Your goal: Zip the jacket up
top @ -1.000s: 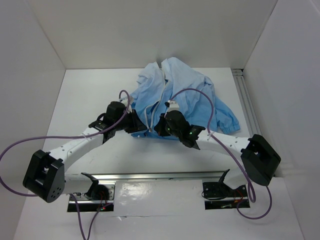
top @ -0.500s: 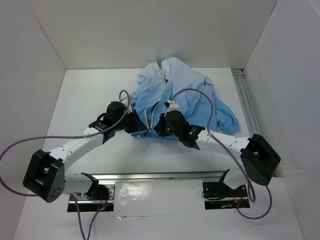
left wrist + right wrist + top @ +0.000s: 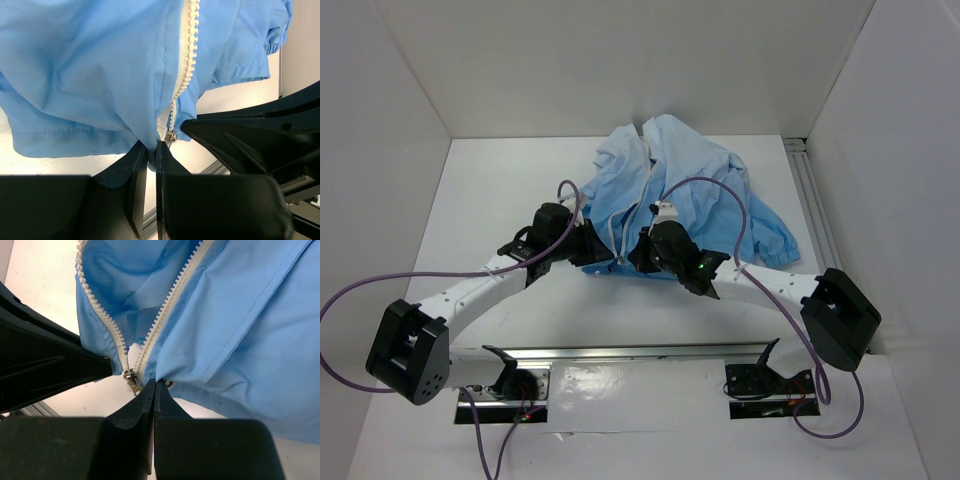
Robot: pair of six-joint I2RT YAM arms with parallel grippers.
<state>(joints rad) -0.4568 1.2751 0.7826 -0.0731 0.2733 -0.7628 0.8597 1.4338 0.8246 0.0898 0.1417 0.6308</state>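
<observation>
From overhead I see the jacket point(image 3: 690, 195) heaped on the middle and far part of the desk point(image 3: 490, 190). Both arms reach in to its near hem, close together. From that camera the black wrists hide the fingertips, so I cannot read either grip.

The wrist cameras settle it. In the left wrist view my left pincer point(image 3: 151, 149) is clamped tight on a pinch of blue fabric at the bottom hem. The slider point(image 3: 171, 136) hangs just beside the tips, at the foot of the zipper strip point(image 3: 186, 55).

In the right wrist view my right pincer point(image 3: 153, 386) is likewise closed on the hem, on the other side of the slider. A small metal eyelet point(image 3: 170, 384) sits right against its tips. This view shows the two rows of teeth spreading apart in a V above the slider, so the front is open there. Each wrist view also catches the other arm's black body close alongside.

Against the overhead frames from the last second, nothing has shifted. Arms, cables and jacket folds lie the same.
</observation>
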